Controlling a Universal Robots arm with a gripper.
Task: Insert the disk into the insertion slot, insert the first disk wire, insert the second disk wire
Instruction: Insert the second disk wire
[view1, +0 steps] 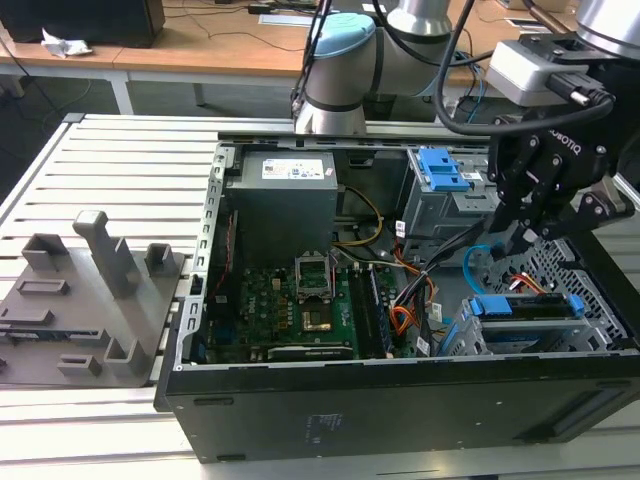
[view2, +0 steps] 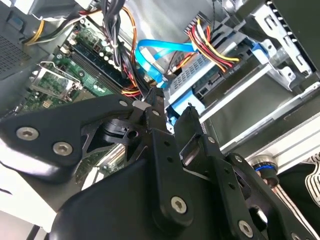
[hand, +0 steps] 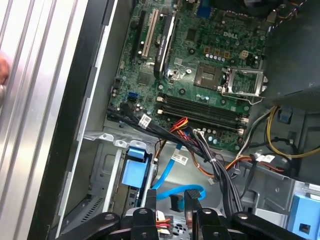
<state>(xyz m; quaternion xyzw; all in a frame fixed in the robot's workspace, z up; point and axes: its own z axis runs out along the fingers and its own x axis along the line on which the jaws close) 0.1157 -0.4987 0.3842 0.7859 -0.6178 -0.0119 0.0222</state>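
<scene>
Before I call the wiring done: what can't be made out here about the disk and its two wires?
The second disk wire: its plug end, in the second wrist view, is hidden by the gripper.
The first disk wire: its disk end, in the exterior view, lies under the gripper.
The disk: how deep it sits in the insertion slot; in the exterior view the slot's walls cover its body.

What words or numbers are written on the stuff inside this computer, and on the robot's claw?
White label on the grey power box: too small to read.
White tags on the black cables: too small to read.
White letters on the gripper: a maker's name, not quoted.
White print on the green circuit board: a maker's name, not quoted; the rest too small.
</scene>
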